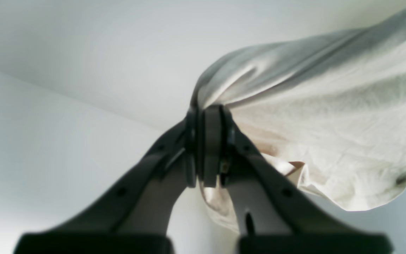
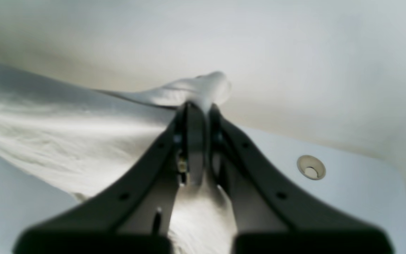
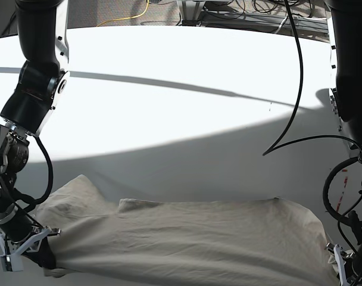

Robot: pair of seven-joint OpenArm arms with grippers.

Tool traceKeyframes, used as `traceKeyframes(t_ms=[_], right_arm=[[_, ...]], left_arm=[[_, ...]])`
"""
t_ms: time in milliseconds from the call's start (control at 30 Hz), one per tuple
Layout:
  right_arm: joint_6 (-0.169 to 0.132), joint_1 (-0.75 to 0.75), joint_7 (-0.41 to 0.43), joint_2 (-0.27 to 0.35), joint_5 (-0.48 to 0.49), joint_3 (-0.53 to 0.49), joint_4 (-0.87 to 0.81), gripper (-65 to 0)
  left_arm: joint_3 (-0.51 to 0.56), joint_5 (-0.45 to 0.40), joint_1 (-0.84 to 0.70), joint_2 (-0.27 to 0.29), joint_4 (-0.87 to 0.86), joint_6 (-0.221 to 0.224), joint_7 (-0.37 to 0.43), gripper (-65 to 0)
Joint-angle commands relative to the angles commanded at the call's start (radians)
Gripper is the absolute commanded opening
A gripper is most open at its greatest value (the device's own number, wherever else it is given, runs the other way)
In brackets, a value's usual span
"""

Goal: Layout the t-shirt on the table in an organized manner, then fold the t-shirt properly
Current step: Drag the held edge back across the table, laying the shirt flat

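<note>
The beige t-shirt (image 3: 187, 238) lies wrinkled and stretched sideways along the near edge of the white table (image 3: 169, 89). In the base view my right gripper (image 3: 41, 253) holds the shirt's left end and my left gripper (image 3: 342, 268) its right end. In the left wrist view the left gripper (image 1: 208, 113) is shut on a bunched corner of the t-shirt (image 1: 330, 123), and the cloth spreads off to the right. Close up in the right wrist view, the right gripper (image 2: 197, 107) is shut on a gathered fold of the t-shirt (image 2: 65, 134), which runs off to the left.
A round hole (image 2: 311, 167) sits in the tabletop near its rounded corner. A black cable (image 3: 297, 89) hangs over the table's right side. Red dashed marks (image 3: 343, 179) show by the right arm. Cables and a stand (image 3: 199, 9) lie beyond the far edge.
</note>
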State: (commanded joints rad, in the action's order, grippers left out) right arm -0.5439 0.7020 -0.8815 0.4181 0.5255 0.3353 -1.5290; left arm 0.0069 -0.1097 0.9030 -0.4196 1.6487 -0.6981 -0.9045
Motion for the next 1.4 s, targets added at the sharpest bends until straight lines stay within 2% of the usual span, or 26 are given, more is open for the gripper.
traceKeyframes(t_ms=[367,567,700,933,1267,1333,1400], right_arm=[[0.000,-0.195,0.002,-0.043,0.000,0.029,-0.109,-65.0],[0.000,-0.397,0.002,-0.084,0.000,0.092,-0.212,-65.0],[0.000,-0.548,0.002,-0.124,0.000,0.115,-0.290,-65.0],[0.000,-0.770,0.003,-0.184,0.000,0.135,-0.370,-64.8],[0.000,-0.942,0.003,-0.207,-0.002,0.150,-0.368,-64.7],[0.000,-0.970,0.003,-0.207,-0.002,0.150,-0.368,-62.8],[0.002,-0.997,0.003,-0.207,-0.002,0.150,-0.368,-56.6]], left_arm=[[-0.006,0.002,-0.164,0.002,0.006,0.000,0.000,-65.0],[-0.089,0.002,-0.399,0.002,0.110,0.000,0.000,-65.0],[-0.129,0.058,-0.571,0.000,0.155,0.000,0.000,-65.0],[-0.290,0.153,-0.881,-0.005,0.189,0.000,0.000,-64.9],[-0.405,0.230,-1.143,-0.005,0.190,0.000,0.000,-64.6],[-0.411,0.241,-1.165,-0.005,0.190,0.000,0.000,-64.6],[-0.411,0.244,-1.189,-0.005,0.189,0.000,0.000,-64.6]])
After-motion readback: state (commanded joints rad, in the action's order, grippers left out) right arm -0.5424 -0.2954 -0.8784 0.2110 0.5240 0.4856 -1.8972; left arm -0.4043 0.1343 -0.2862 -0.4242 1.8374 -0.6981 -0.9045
